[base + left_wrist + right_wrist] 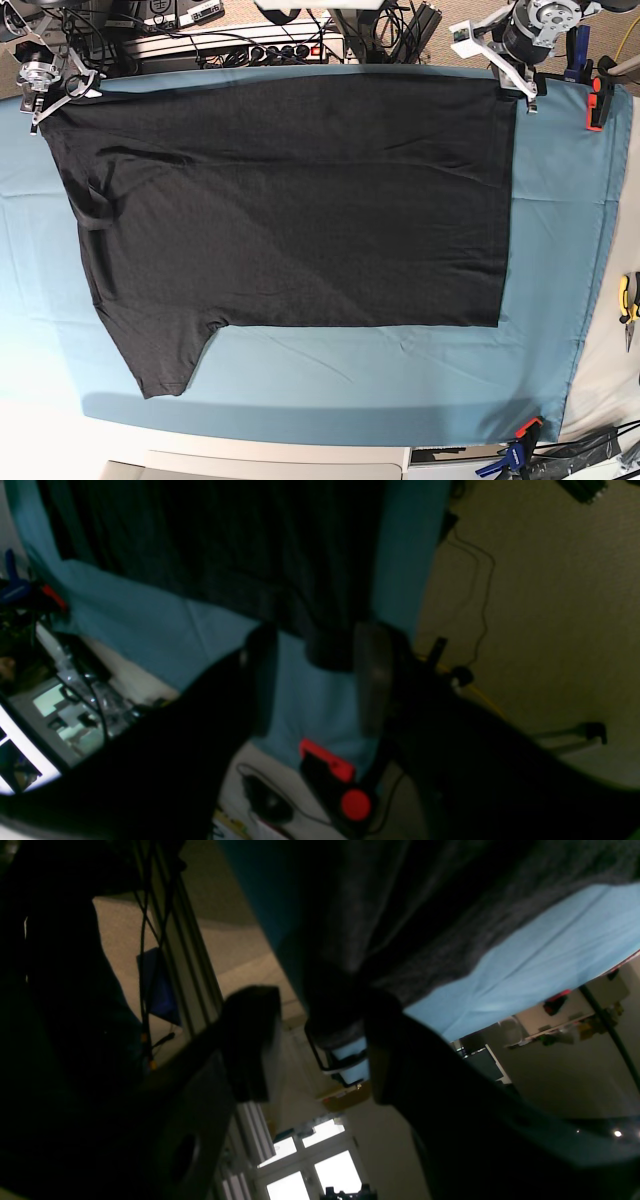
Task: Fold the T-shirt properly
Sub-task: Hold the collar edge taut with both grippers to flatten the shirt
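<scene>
The black T-shirt [290, 200] lies spread flat on the teal table cloth [350, 385], plain side up, one sleeve [160, 350] pointing to the front left. My left gripper [522, 90] is at the shirt's far right corner. In the left wrist view that corner [330, 650] lies loose between the left gripper's [317, 640] spread fingers [372, 680]. My right gripper [45, 100] is at the far left corner. In the right wrist view that gripper [317, 1005] also stands open around a bunched corner [335, 1010].
A red clamp [597, 103] and a blue-orange clamp [520, 440] pin the cloth at the right edge. Pliers [628, 300] lie off the cloth on the right. A power strip and cables [240, 45] run along the back.
</scene>
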